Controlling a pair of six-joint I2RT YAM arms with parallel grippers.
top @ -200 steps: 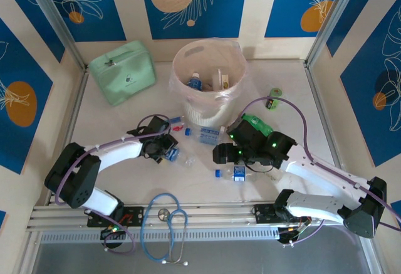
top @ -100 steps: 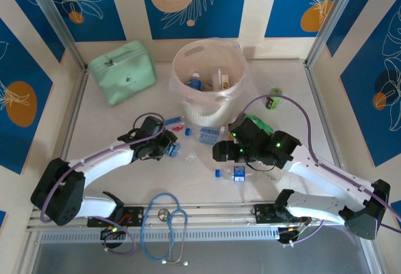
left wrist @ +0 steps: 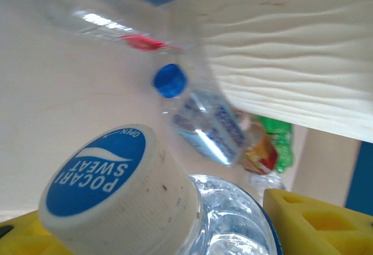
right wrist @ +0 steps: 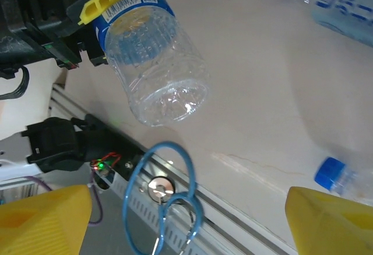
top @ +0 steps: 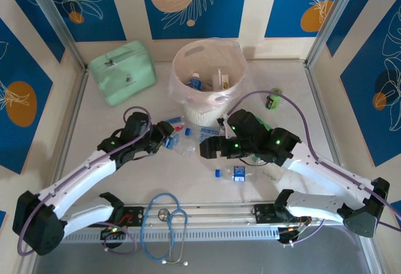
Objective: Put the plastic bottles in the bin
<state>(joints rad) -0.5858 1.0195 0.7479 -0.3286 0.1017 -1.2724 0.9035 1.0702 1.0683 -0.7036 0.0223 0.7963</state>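
Grips a Pocari Sweat bottle (left wrist: 116, 191) by its body in the left jaws, clear of the tabletop (top: 94, 123), probably for the carry to the bin (top: 207, 114) just ahead. Holds the right jaws wide and empty high over the table, likely to take over that bottle next.

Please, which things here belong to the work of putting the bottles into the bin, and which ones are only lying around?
For the job: the bin, the bottles inside it, the bottle in the left gripper, the blue-label bottle on the table, the green bottle.

Just lying about: the green case, the stethoscope, the small dark can with a green top.
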